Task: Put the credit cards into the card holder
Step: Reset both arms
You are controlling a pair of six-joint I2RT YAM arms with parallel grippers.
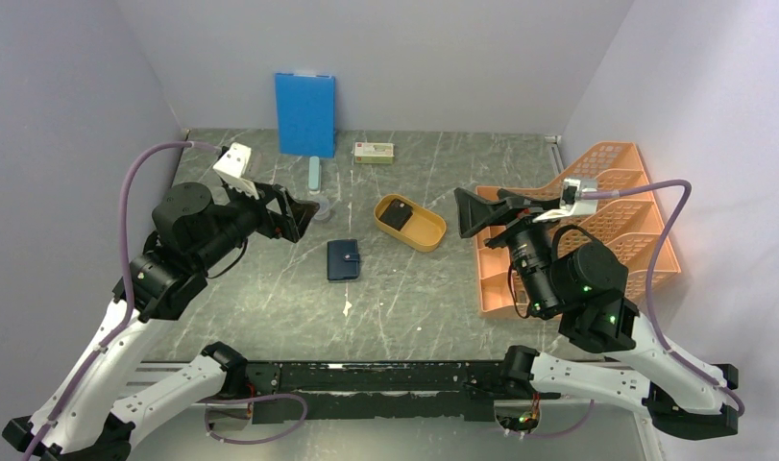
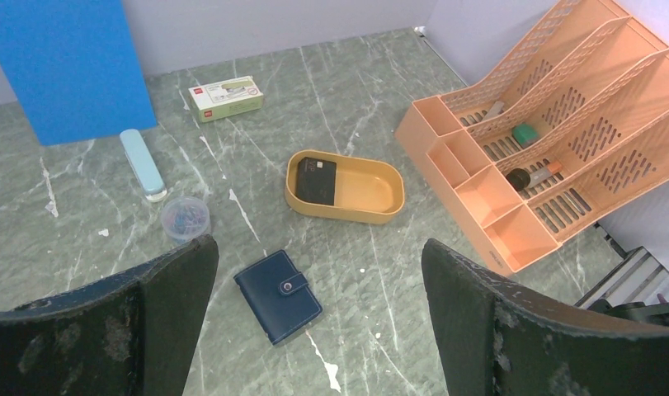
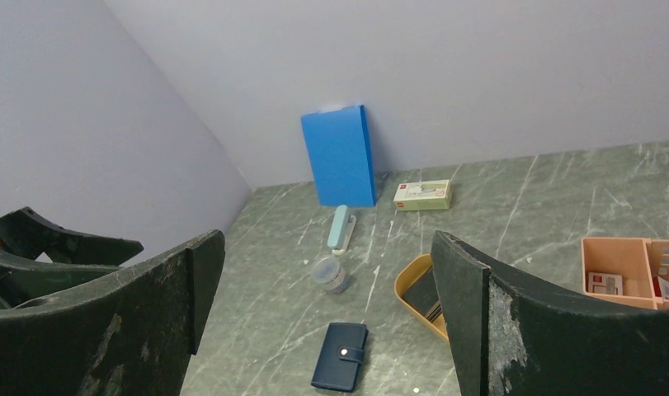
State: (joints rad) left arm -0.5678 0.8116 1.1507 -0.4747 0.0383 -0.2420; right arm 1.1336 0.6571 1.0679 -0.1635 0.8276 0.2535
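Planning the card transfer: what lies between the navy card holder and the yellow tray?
Nothing: the marble tabletop between the card holder and the yellow tray is bare, seen best in the left wrist view.

Seen from the right wrist, one jaw of the right gripper point(image 3: 327, 247) covers much of the yellow tray point(image 3: 409, 285), and the picture's edge cuts off the orange organizer point(image 3: 613, 252). I can't count the dark cards point(image 2: 316, 179) lying in the tray. The print on the small box point(image 2: 226, 98) is too small to read, and the bits in the organizer's compartments are too small to name. The card holder point(image 1: 344, 259) is snapped shut, its inside hidden.
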